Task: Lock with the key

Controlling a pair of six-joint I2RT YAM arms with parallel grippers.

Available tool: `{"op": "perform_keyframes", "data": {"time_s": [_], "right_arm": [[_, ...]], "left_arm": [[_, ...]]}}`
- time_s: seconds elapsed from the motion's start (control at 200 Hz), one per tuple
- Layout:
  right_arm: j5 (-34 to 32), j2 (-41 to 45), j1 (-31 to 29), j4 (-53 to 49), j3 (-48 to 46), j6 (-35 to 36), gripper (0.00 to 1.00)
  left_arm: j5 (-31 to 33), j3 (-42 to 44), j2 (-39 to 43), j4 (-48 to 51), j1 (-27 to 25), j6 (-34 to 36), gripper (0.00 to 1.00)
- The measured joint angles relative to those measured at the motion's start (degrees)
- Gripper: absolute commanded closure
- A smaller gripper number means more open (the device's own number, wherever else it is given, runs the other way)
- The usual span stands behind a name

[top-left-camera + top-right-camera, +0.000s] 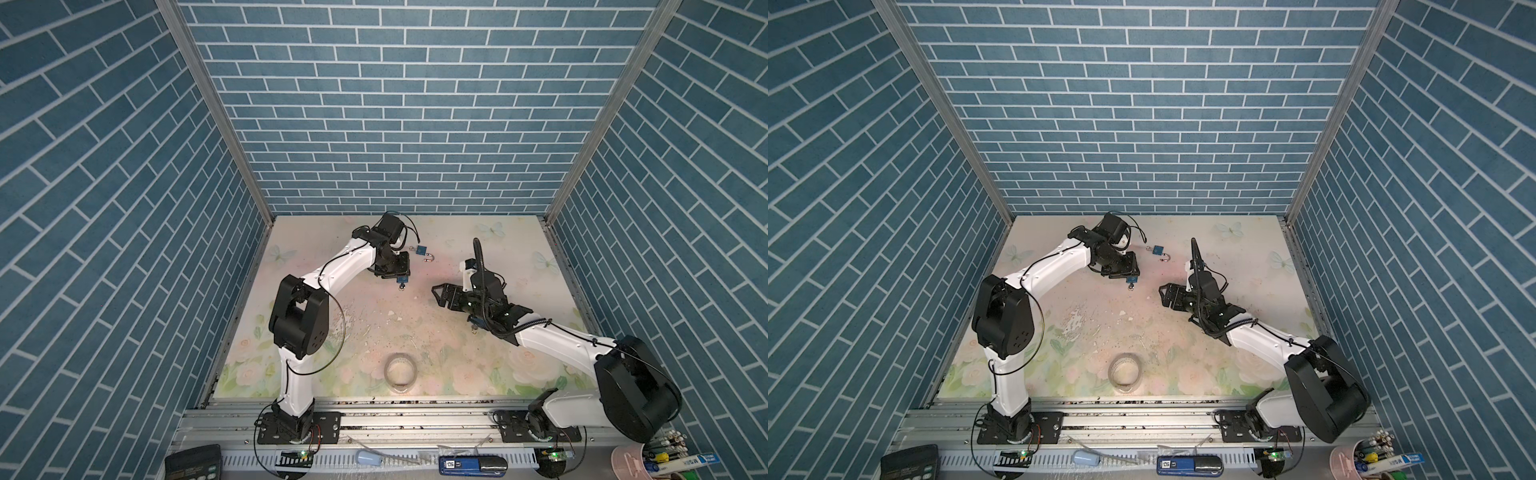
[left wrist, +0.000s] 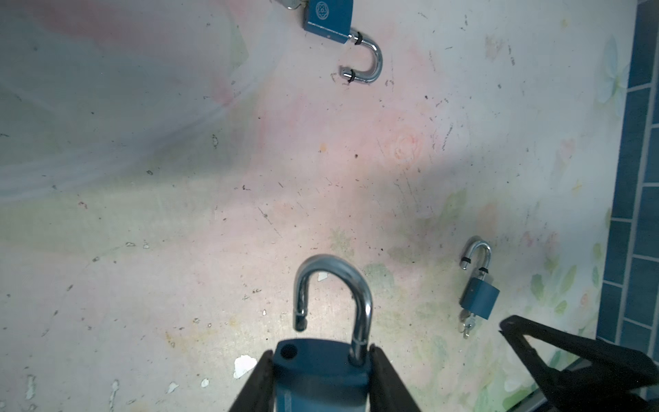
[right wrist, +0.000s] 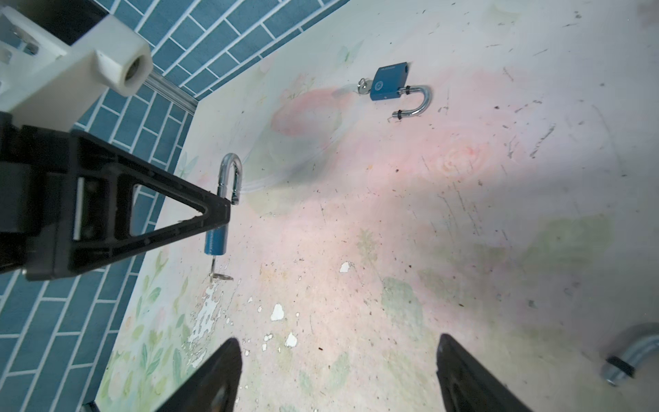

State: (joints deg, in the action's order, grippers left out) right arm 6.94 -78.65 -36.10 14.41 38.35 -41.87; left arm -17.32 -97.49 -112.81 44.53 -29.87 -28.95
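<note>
the left jaws are closed on the body of a blue padlock (image 2: 321, 371), held over the desk (image 2: 178, 214). its shackle (image 2: 363, 306) is open, and the key (image 3: 221, 276) sticks in its bottom. the right jaws stand wide open, empty. a second padlock (image 1: 422, 250) lies open near the back wall, a third padlock (image 2: 479, 296) near the right jaws.

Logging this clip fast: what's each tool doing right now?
Left tool: closed on a blue padlock, shackle open.
Right tool: open, empty.
</note>
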Motion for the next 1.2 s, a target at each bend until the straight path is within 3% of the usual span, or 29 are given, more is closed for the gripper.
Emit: {"op": "perform_keyframes", "data": {"time_s": [0.19,0.41,0.655,1.2], "right_arm": [[1.0,-2.6,-1.5,5.5,0.0,-0.4,0.2],[0.0,-4.9,-4.0,12.2,0.1,0.2,0.33],[-0.3,-9.2,-4.9,15.8,0.2,0.2,0.41],[-0.2,-11.9,-5.3,18.1,3.0,0.3,0.43]], "left_arm": [[-1.2,2.2,0.7,-2.8,0.0,-4.0,0.78],[-3.9,5.8,1.7,-8.6,0.0,-10.2,0.78],[-5.0,7.1,3.3,-11.7,0.0,-13.7,0.77],[-6.1,10.2,4.4,-15.8,0.0,-15.9,0.78]]}}
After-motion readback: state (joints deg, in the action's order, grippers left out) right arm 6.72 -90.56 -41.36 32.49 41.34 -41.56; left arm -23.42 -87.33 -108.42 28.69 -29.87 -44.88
